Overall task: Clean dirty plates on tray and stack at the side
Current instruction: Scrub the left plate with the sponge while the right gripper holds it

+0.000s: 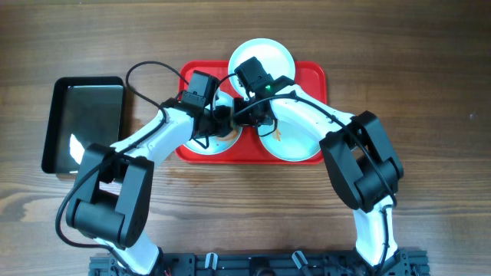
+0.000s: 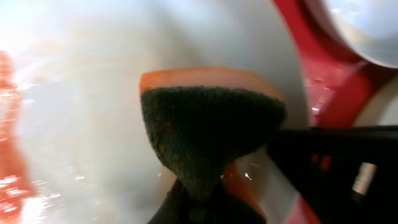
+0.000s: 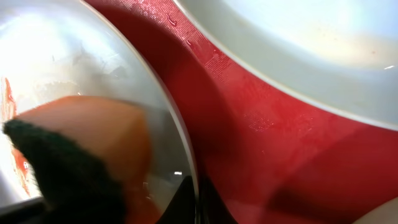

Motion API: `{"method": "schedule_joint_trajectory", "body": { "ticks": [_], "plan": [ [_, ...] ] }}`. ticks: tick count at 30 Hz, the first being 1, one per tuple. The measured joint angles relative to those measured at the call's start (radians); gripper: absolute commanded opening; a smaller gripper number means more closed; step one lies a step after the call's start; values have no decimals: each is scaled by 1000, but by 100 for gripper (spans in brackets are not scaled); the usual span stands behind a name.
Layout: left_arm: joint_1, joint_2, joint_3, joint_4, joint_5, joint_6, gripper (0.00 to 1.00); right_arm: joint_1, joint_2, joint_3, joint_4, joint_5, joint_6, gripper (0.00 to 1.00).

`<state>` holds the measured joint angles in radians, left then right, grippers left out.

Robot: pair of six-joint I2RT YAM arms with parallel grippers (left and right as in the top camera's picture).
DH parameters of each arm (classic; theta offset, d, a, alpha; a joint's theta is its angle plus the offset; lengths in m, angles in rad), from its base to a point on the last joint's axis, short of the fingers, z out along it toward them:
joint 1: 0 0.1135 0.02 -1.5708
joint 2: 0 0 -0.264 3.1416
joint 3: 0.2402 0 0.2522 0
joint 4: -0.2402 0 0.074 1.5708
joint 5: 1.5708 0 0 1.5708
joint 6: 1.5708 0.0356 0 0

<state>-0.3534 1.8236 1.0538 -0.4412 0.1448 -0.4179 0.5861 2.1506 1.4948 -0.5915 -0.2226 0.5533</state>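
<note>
Three pale plates lie on the red tray (image 1: 311, 73): a far plate (image 1: 265, 55), a right plate (image 1: 299, 134) with an orange smear, and a left plate (image 1: 211, 146) mostly under the arms. My left gripper (image 2: 199, 202) is shut on an orange sponge with a dark green scrub face (image 2: 211, 124), which presses on the left plate (image 2: 81, 106). My right gripper (image 3: 196, 202) is shut on that plate's rim (image 3: 177, 134), one finger on each side. The sponge (image 3: 81, 155) shows at the lower left of the right wrist view. Orange smears mark the plate's inner surface.
A smaller black glossy tray (image 1: 84, 123) sits on the wooden table left of the red tray. Both arms cross over the tray's left half, wrists close together (image 1: 238, 107). Another plate (image 3: 311, 43) lies right beside the gripped one.
</note>
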Motion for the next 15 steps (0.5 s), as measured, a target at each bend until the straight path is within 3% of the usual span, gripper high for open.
{"method": "schedule_joint_trajectory", "body": {
  "ticks": [15],
  "plan": [
    [120, -11, 26, -132, -224, 20, 4, 5, 0, 0, -10, 14, 12, 4]
  ]
}}
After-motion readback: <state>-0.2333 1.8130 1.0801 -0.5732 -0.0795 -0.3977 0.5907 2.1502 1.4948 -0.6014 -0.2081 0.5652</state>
